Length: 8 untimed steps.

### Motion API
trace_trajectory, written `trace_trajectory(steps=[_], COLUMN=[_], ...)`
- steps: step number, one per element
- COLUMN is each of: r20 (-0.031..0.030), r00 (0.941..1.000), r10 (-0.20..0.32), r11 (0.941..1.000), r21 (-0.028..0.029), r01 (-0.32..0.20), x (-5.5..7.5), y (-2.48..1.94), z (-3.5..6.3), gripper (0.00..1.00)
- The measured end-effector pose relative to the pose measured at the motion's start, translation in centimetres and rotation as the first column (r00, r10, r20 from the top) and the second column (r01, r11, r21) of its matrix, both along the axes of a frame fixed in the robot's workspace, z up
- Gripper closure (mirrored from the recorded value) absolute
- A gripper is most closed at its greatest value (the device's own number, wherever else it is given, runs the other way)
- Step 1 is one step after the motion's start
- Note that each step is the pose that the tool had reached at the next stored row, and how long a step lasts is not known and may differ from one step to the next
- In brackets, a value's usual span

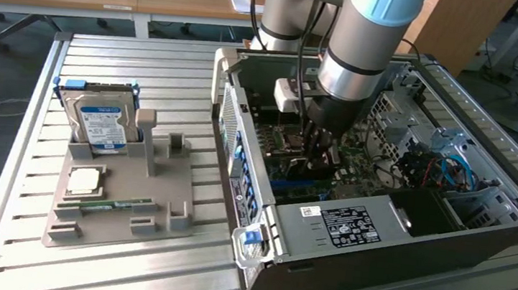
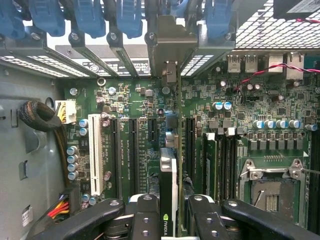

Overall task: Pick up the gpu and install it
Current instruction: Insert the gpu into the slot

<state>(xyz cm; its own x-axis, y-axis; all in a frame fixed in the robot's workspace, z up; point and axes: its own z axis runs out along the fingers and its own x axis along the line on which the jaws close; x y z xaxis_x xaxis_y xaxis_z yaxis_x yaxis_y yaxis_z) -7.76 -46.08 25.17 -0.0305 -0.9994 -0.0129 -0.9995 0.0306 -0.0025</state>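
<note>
On the exterior view's left you see the gray holder tray (image 1: 111, 227) with the hard drive (image 1: 99, 125) standing in it and a small RAM stick (image 1: 108, 205) lying flat. Go right and you reach the open computer case (image 1: 442, 236). Your gripper (image 1: 320, 159) is deep inside it, closed on the gpu (image 2: 169, 175). The card stands on its edge over the motherboard (image 2: 125, 100), lined up with a slot. The pick-up is done. The card does not look pushed all the way in yet.
</note>
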Motion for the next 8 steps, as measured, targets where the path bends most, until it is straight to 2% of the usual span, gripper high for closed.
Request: trace_trajectory(steps=[8], r20=[-0.0019], r00=[1.0000], r10=[0.000], r11=[1.0000], r21=[-0.0014], r01=[0.000], x=[0.02], y=[-0.08], z=[-0.01], gripper=[0.73])
